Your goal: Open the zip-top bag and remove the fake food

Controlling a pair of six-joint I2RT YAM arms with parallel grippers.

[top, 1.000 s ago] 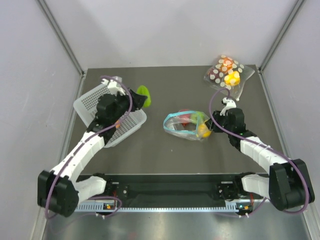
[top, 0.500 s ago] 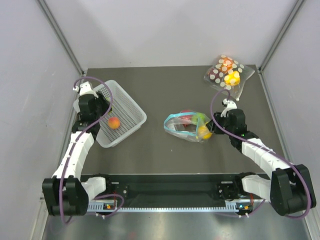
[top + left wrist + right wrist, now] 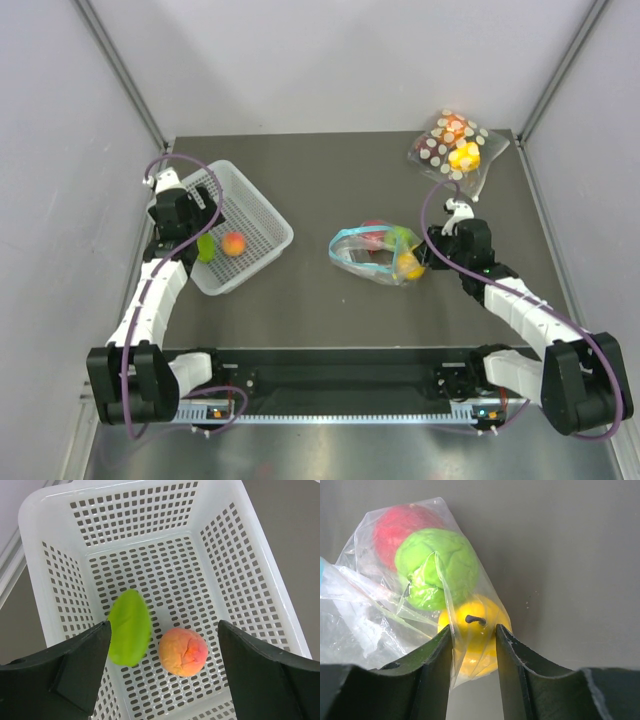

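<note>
Two fake-food pieces lie in the white basket [image 3: 35, 510], a peach-orange fruit [image 3: 183, 651] and a green piece [image 3: 130, 628] (bit blurry), left jaws spread wide above them holding nothing. Right jaws are part open at the zip-top bag [image 3: 360, 615] on the tabletop [image 3: 330, 180], by its yellow fruit [image 3: 475, 630]; red fruit [image 3: 395, 525] and green fruit [image 3: 437, 562] inside too.

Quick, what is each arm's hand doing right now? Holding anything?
Left gripper: open, holding nothing, above the white basket.
Right gripper: part open at the clear bag, by the yellow fruit in it.
</note>
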